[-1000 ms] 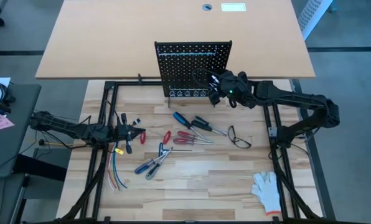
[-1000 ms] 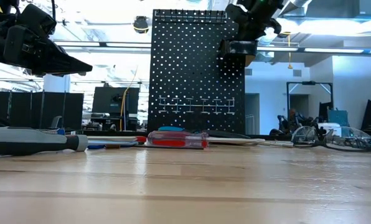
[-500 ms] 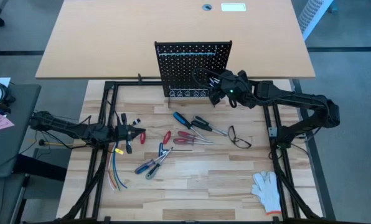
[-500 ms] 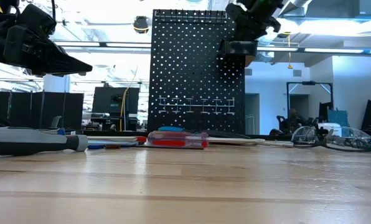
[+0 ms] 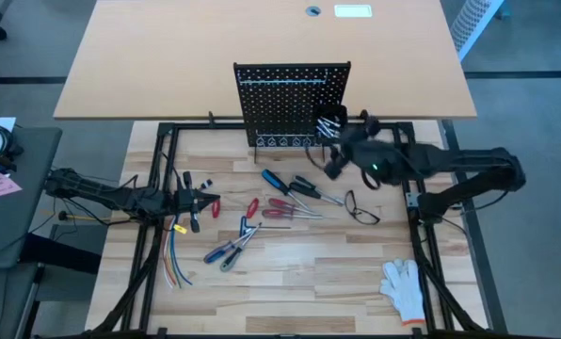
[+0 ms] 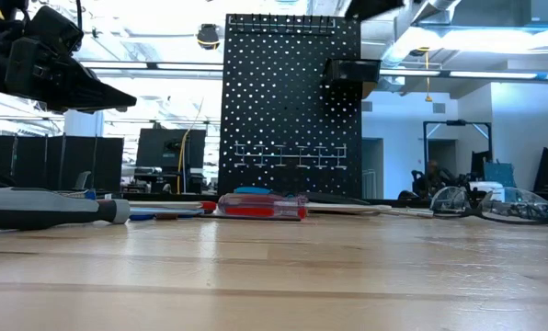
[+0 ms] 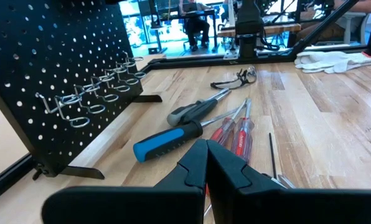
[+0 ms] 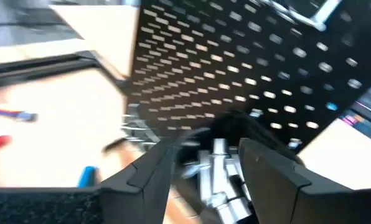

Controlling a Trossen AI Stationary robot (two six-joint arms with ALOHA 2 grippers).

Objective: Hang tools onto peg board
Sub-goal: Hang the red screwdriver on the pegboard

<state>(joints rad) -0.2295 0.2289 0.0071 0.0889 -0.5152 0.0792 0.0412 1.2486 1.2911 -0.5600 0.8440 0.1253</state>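
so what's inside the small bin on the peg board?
High view: silver metal pieces fill the small black bin at the peg board's right side. Right wrist view shows them too, blurred. The bin wall hides their lower ends.

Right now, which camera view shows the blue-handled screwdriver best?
The left wrist view: the blue-handled screwdriver lies close and unhidden on the table beside the peg board. In the high view it is small. The low view shows only a blue sliver behind a red tool. The right wrist view shows nothing certain.
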